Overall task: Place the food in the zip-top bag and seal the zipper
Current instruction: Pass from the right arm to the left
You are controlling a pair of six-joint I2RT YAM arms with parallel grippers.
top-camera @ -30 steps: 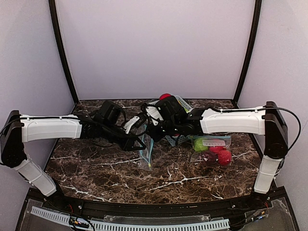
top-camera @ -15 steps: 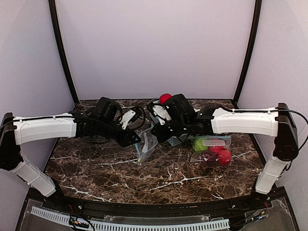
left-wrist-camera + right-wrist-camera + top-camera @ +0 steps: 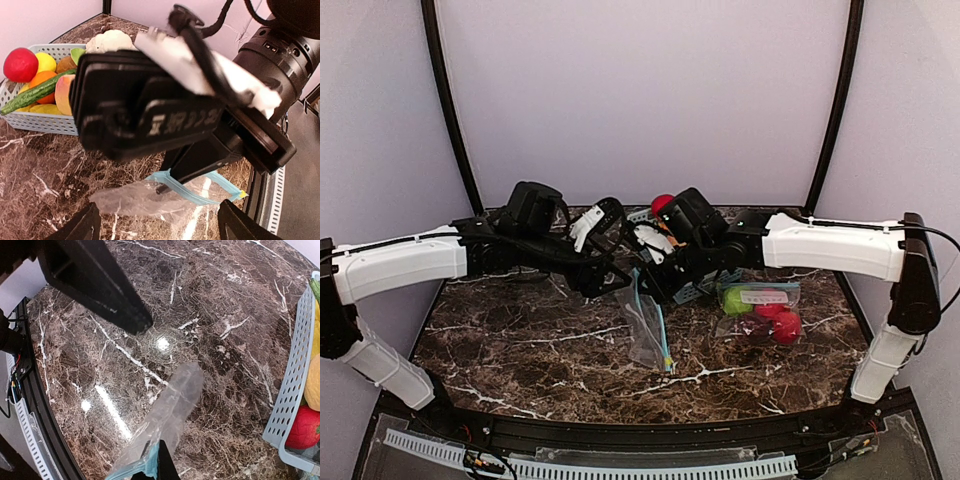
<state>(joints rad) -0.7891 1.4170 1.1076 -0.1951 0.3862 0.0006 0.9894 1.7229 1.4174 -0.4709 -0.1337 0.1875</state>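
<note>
Hanging from the right gripper (image 3: 642, 288), the zip-top bag (image 3: 650, 335) is dangling over the marble table (image 3: 520, 340), its lower end reaching down to the surface or close to it. The right jaws are pinching fully closed on the blue zipper edge, which is showing at the fingers in the right wrist view, probably so that the mouth is staying uppermost and reachable. The left gripper (image 3: 610, 278) is hovering just beside that edge with its jaws spread wide and nothing between them. Judging by this placement, it is lining up to take the opposite lip and pull the mouth apart. The bag is looking clear, crumpled, flat and empty, so no filling is under way yet. The food (image 3: 45, 80) is lying in the light-blue basket (image 3: 35, 122) at the back of the table, near the raised bag: glossy pieces, among them a red apple, orange and yellow citrus, a pink peach and a long green vegetable. A second bag (image 3: 760, 310), holding green and red pieces, is resting on the table to the right.
</note>
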